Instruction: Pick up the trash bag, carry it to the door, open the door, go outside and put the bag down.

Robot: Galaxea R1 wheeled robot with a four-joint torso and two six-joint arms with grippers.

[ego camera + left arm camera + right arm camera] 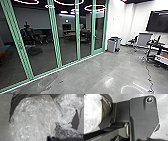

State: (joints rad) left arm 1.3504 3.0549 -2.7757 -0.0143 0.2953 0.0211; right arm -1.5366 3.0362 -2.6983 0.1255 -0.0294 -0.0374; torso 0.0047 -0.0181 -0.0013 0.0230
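Carrying, probably; trash bag [33, 119] near both wrists – likely low for a clear view ahead; glass wall [54, 32], ten to twelve o'clock; bins [111, 45], one o'clock; both grippers – can't tell their state

So we've got a green-framed glass partition [55, 32] running from the left edge up toward upper center, with glowing ring lights [96, 10] showing along the top of the frame. Something red [4, 58] shows in the glass at far left, too blurry for us to name. Right of center, we see grey bins [111, 45] near the white wall [121, 25]. Upper right, there's a big dark screen [157, 22] up on that wall, and below it a grey panel-like thing [144, 39], with a dark chair [133, 40] just left of it. We've also got a cluttered desk [158, 46] at the right edge, and a dark cable [149, 76] snaking down to lower right over shiny grey floor [85, 77].
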